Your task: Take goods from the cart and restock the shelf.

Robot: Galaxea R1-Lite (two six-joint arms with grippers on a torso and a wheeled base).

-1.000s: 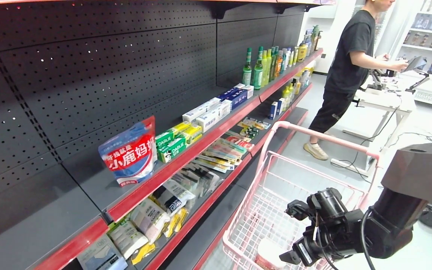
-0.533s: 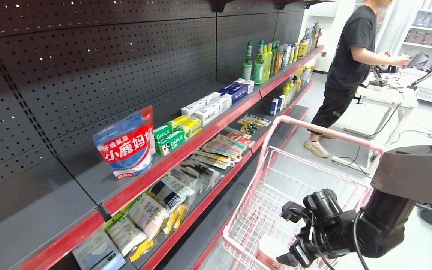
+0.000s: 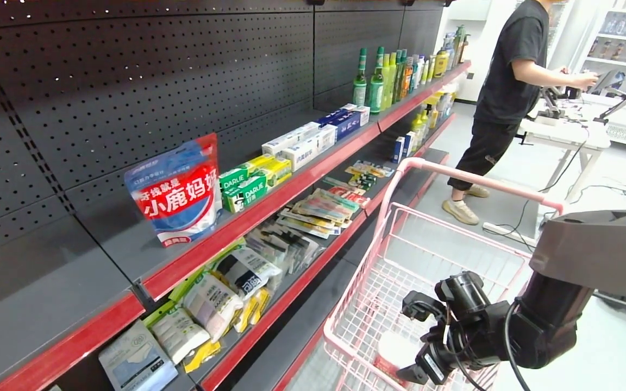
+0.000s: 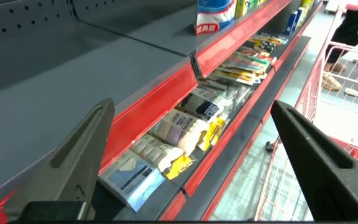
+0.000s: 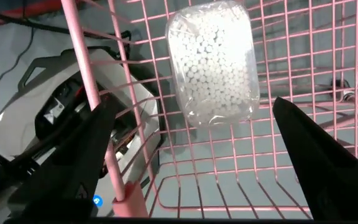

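Note:
A pink wire cart [image 3: 454, 182] stands at the right of the long black shelf with red edges [image 3: 269, 209]. In the cart lies a clear tub of white beads [image 5: 213, 62], seen in the head view as a white-topped tub [image 3: 394, 350] in the near corner. My right gripper [image 3: 413, 373] hangs open just above that tub, its fingers spread to either side in the right wrist view [image 5: 194, 102], holding nothing. My left gripper [image 4: 191, 106] is open and empty, level with the bare grey stretch of the upper shelf board [image 4: 104, 68].
On the upper shelf stand a blue and red pouch [image 3: 177, 190], green toothpaste boxes [image 3: 248, 187], white and blue boxes [image 3: 313, 144] and bottles [image 3: 383, 81]. The lower shelf holds packets [image 3: 210, 304] and toothbrush packs [image 3: 318, 212]. The shelf board left of the pouch is bare.
The head camera has shifted, so shelf and cart sit a little higher. The right gripper stays over the tub in the cart, slightly closer to it.

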